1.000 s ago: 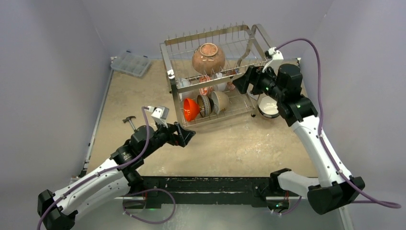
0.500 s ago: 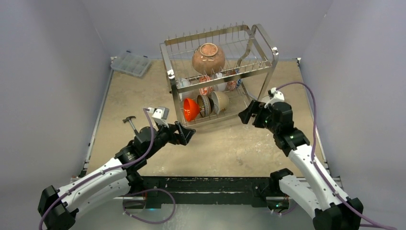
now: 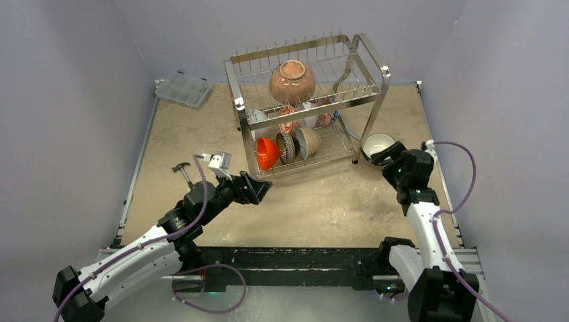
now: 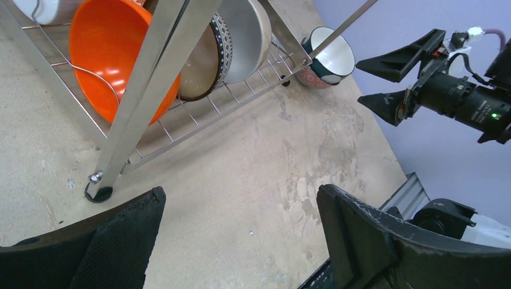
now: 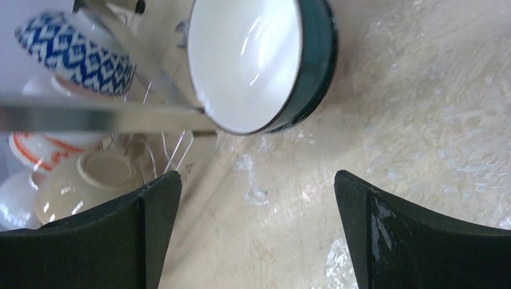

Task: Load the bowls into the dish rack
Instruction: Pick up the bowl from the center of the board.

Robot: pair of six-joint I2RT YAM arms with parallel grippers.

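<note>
The steel dish rack (image 3: 349,100) stands mid-table. Its top tier carries a brown bowl (image 3: 292,81). The lower tier holds an orange bowl (image 3: 267,153) (image 4: 111,54), a patterned bowl (image 4: 205,57) and a cream bowl (image 4: 247,36) on edge. A white bowl with a dark outside (image 3: 378,143) (image 5: 247,60) (image 4: 330,55) sits on the table at the rack's right foot. My right gripper (image 3: 382,158) (image 5: 256,180) hangs open just short of it, nothing between the fingers. My left gripper (image 3: 258,188) (image 4: 241,211) is open and empty over bare table in front of the rack's left leg (image 4: 150,90).
More small bowls sit at the back of the rack's lower tier, among them a blue-patterned one (image 5: 75,54) and a red-striped one (image 5: 48,147). A clear plastic compartment box (image 3: 182,88) lies at the back left. A small hammer-like tool (image 3: 181,169) lies left of my left arm.
My right arm has swung down and back from the rack's upper right side to the white bowl on the table, its jaws spreading wider. The left arm has barely moved.
</note>
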